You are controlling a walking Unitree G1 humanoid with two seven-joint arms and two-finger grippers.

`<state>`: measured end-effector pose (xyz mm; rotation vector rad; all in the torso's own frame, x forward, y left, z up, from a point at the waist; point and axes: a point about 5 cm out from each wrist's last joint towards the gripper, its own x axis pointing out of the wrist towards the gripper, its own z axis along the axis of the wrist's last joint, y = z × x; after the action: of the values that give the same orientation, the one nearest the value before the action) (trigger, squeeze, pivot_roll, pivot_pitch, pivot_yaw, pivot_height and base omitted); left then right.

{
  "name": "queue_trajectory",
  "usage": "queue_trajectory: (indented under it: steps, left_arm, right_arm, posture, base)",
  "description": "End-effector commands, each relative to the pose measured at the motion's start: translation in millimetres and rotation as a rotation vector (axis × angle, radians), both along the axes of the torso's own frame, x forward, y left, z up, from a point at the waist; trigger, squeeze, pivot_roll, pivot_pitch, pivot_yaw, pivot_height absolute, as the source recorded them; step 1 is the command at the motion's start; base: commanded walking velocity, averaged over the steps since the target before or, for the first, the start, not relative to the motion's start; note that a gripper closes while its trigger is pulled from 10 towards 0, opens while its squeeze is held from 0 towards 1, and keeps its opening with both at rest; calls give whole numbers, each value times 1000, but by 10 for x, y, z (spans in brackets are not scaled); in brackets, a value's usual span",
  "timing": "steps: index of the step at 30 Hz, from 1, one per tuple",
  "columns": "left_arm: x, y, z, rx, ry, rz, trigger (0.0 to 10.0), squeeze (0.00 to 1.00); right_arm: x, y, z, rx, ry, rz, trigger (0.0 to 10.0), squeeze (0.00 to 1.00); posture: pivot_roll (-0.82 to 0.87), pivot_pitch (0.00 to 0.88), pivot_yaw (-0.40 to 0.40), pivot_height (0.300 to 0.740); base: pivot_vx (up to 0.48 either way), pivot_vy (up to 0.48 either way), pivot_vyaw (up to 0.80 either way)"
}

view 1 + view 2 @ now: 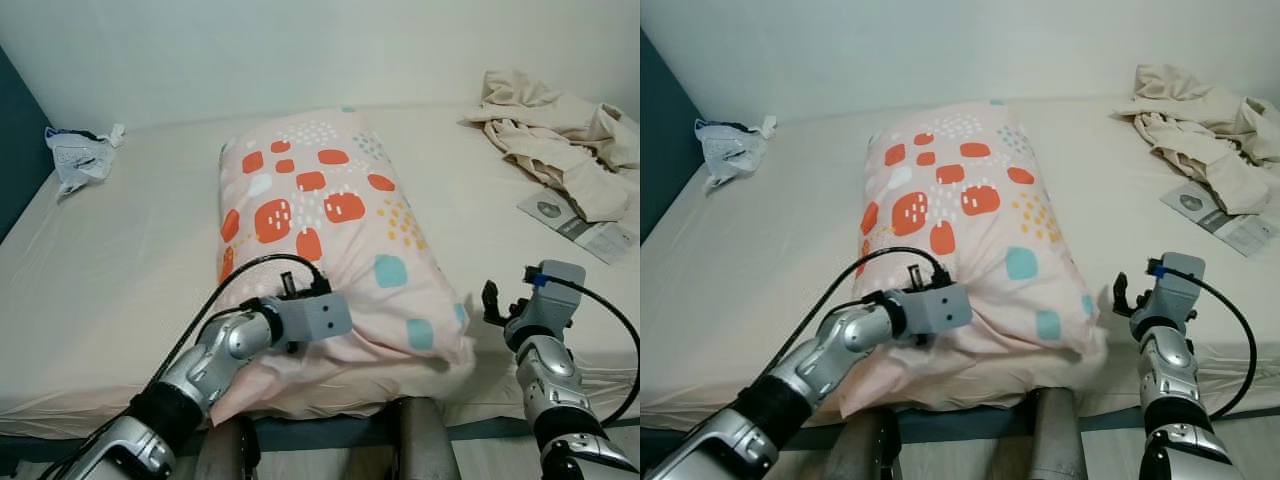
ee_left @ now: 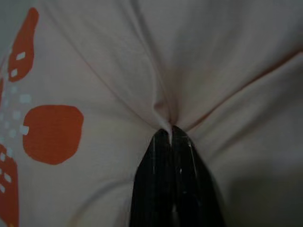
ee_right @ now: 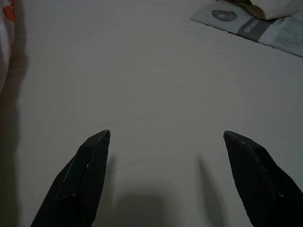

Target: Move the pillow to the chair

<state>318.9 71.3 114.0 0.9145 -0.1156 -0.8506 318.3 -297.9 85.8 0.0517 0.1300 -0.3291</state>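
A pale pink pillow (image 1: 330, 230) with orange, teal and yellow patches lies on the cream bed (image 1: 130, 260), its near end at the bed's front edge. My left gripper (image 2: 169, 133) is shut on a pinch of the pillow's cover near the middle of the pillow's front half; the fabric puckers into the closed fingertips. My right gripper (image 3: 165, 135) stands open just above the bare sheet, to the right of the pillow's front corner, with nothing between its fingers (image 1: 492, 302).
A heap of beige cloth (image 1: 560, 135) and a printed leaflet (image 1: 585, 225) lie at the bed's far right. A crumpled white plastic bag (image 1: 80, 150) sits at the far left beside a dark blue wall panel (image 1: 15, 150). A white wall (image 1: 300, 50) backs the bed.
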Motion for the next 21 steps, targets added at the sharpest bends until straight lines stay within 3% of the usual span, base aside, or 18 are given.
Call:
queue_trajectory:
  steps: [1,4,6,7,8,10,11,13,14,17,18,21]
  left_arm:
    - [-57,190,-179,69,91,6,0,0]
    - [-145,258,-235,131,168,-81,0,0]
    - [-272,367,-306,212,273,-192,0,0]
    - [-294,651,-314,306,330,-196,0,0]
    - [-287,746,-306,335,340,-184,0,0]
    - [-184,1024,-244,437,300,-102,0,0]
    - [-108,1250,-173,498,282,-32,0,0]
    - [-21,1482,-67,548,253,50,0,0]
    - [-21,1482,-67,548,253,50,0,0]
    - [106,1769,140,595,184,185,0,0]
    - [106,1769,140,595,184,185,0,0]
    - [234,1913,361,583,69,317,0,0]
  right_arm:
    - [-27,20,-67,13,15,-5,10000,0]
    - [-33,12,-68,12,14,-8,10000,0]
    - [-39,2,-69,12,14,-12,10000,0]
    - [-47,-6,-71,12,12,-16,10000,0]
    - [-49,-9,-71,12,11,-18,10000,0]
    - [-54,-16,-73,14,11,-23,10000,0]
    - [-56,-14,-78,15,12,-25,10000,0]
    - [-58,-9,-84,16,13,-25,10000,0]
    - [-58,-9,-84,16,13,-25,10000,0]
    - [-54,10,-96,21,16,-23,10000,0]
    - [-54,10,-96,21,16,-23,10000,0]
    - [-38,45,-102,24,17,-17,10000,0]
  posture:
    - [62,130,46,581]
    - [62,126,48,581]
    - [61,124,49,581]
    - [61,122,52,581]
    - [61,122,52,581]
    - [63,121,53,581]
    - [67,122,52,581]
    - [67,122,52,581]
    - [67,122,52,581]
    - [79,128,47,581]
    - [79,128,47,581]
    - [81,129,46,581]
  base:
    - [0,0,0]
    - [0,0,0]
    - [0,0,0]
    - [0,0,0]
    - [0,0,0]
    - [0,0,0]
    - [0,0,0]
    - [0,0,0]
    - [0,0,0]
    - [0,0,0]
    - [0,0,0]
    - [0,0,0]
